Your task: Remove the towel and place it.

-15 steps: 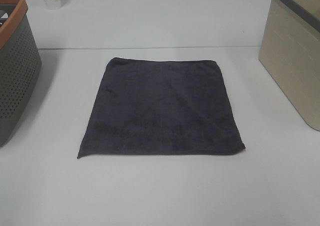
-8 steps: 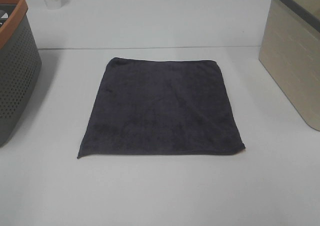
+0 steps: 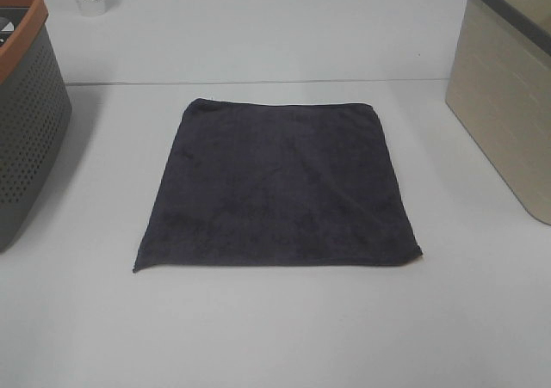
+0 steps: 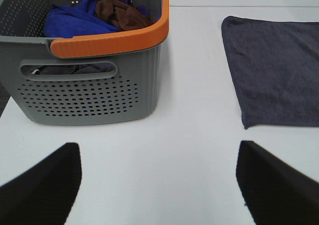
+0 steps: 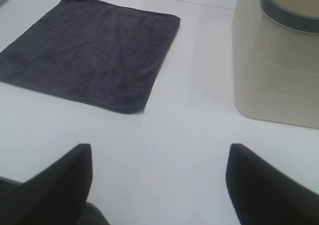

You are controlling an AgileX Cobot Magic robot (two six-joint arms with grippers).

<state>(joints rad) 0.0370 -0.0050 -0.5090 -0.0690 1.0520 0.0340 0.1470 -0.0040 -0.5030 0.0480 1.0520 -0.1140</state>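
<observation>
Overhead, the square charcoal terry towel (image 3: 280, 186) lies flat on the smooth white table (image 3: 275, 336), no fingers near. Left wrist: the left gripper (image 4: 158, 182) gapes wide, the perforated grey basket (image 4: 89, 93) and towel beyond its fingers. Right wrist: the right gripper (image 5: 159, 182) is equally spread, empty, the towel beyond its fingers beside a ribbed beige bin (image 5: 276, 80).

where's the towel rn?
In the exterior high view the towel lies flat mid-table, between the grey basket on the left and the beige bin on the right, touching neither.
</observation>
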